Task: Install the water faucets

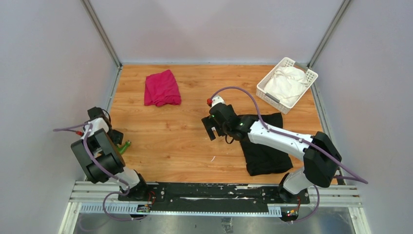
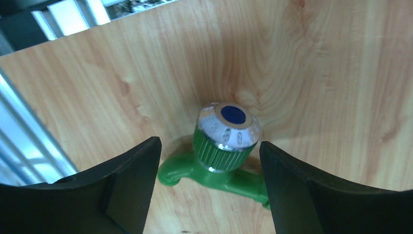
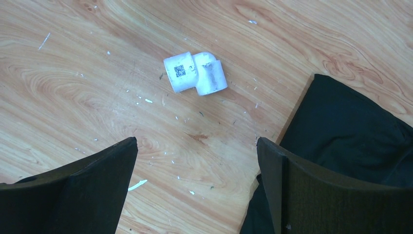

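Progress: early, nothing joined. On wooden table (image 2: 316,73), green tap (image 2: 214,175) lies lower centre of left wrist view. Left gripper (image 2: 210,142) jaws apart, straddling it, no firm clamp evident. White elbow fitting (image 3: 196,73) upper centre of right wrist view, untouched. Right gripper (image 3: 197,146) spread wide above it. Left to do: grasp both, mate. Tap: glossy plastic, ribbed round knob (image 2: 228,131), blue centre. Fitting: matte, stubby, QR label.

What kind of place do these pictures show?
Probably a robot test cell: plain grey walls enclose a wooden tabletop, and the left arm and right arm are bolted to a black rail.
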Controlling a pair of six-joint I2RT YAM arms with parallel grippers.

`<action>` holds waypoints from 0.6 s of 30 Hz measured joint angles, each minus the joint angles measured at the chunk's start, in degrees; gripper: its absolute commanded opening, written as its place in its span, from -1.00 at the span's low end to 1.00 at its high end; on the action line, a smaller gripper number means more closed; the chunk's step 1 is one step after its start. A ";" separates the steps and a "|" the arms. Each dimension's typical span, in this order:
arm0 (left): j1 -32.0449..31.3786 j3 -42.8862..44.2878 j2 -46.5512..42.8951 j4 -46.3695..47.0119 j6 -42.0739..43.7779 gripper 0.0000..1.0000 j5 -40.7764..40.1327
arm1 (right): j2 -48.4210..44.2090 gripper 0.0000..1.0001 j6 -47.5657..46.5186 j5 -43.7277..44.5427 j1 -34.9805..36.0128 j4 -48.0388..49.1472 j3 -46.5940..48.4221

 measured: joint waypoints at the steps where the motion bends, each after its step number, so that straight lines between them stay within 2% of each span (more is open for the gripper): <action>1: 0.20 -0.22 1.01 0.55 -0.11 0.50 0.52 | -0.11 0.96 0.02 -0.02 0.00 0.02 0.00; 5: 0.37 0.11 3.67 3.34 -1.03 0.13 3.26 | -0.11 0.96 0.02 -0.11 0.02 0.00 -0.02; 8: 0.46 0.07 3.93 5.25 -1.16 -0.33 5.46 | -0.11 0.96 0.04 -0.11 0.02 0.00 -0.04; 10: 0.39 -0.11 3.87 5.88 -0.48 -0.51 6.49 | -0.13 0.96 0.04 -0.04 0.02 -0.02 -0.07; 14: -1.81 -0.26 3.41 6.43 0.63 -0.67 8.33 | -0.50 0.98 0.02 0.50 0.04 -0.04 -0.09; 16: -5.57 -0.28 3.15 6.78 1.03 -0.68 9.55 | -0.96 0.99 0.00 0.70 0.04 -0.07 -0.15; 18: -12.44 -0.28 2.62 7.10 1.64 -0.68 11.04 | -1.68 0.99 -0.07 0.68 -0.07 -0.13 -0.28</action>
